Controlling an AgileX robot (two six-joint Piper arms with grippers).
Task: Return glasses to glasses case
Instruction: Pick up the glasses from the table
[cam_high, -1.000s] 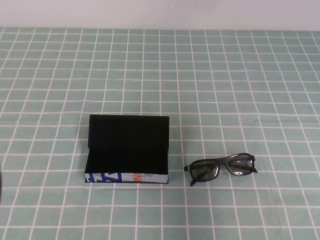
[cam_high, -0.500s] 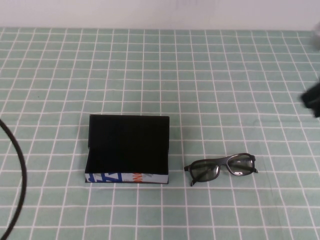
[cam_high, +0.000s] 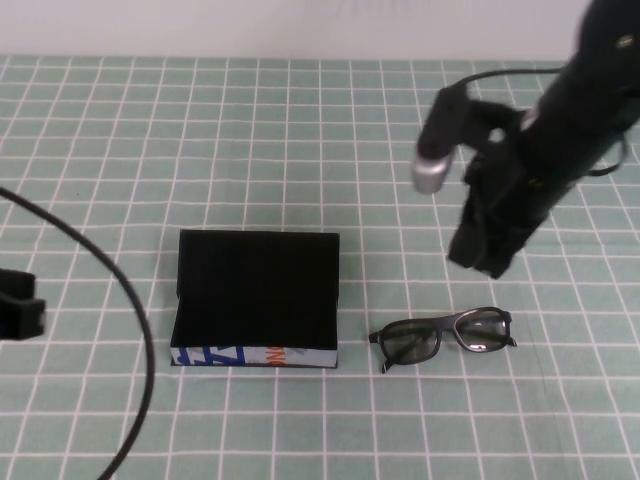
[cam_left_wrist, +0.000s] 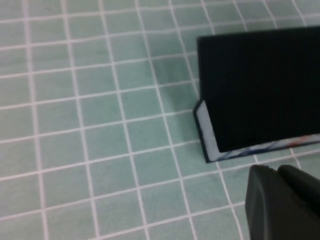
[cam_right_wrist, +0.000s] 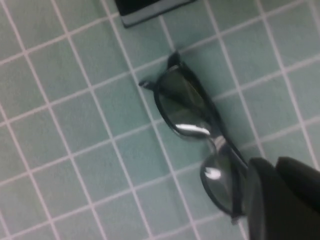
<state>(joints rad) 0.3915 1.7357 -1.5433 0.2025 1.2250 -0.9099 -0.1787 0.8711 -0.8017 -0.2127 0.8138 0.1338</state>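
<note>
The glasses case (cam_high: 255, 295) lies open left of centre, black lid standing up at the back, white printed front toward me. The dark-framed glasses (cam_high: 443, 337) lie folded on the cloth just right of it. My right gripper (cam_high: 485, 260) hangs above the cloth just beyond the glasses, shut and empty. In the right wrist view the glasses (cam_right_wrist: 192, 112) lie just ahead of that gripper (cam_right_wrist: 272, 167), with a corner of the case (cam_right_wrist: 145, 10) beyond. My left gripper (cam_high: 18, 315) is at the left edge, shut and empty; its wrist view shows the case (cam_left_wrist: 260, 90) ahead of it (cam_left_wrist: 275, 172).
A green cloth with a white grid (cam_high: 300, 150) covers the table. A black cable (cam_high: 130, 300) arcs over the cloth left of the case. A grey cylinder (cam_high: 430, 172) on the right arm sticks out above the cloth behind the glasses.
The right arm has swung in from the right edge to above the cloth behind the glasses. The left gripper and its cable have come in from the left. Case and glasses have not moved.
</note>
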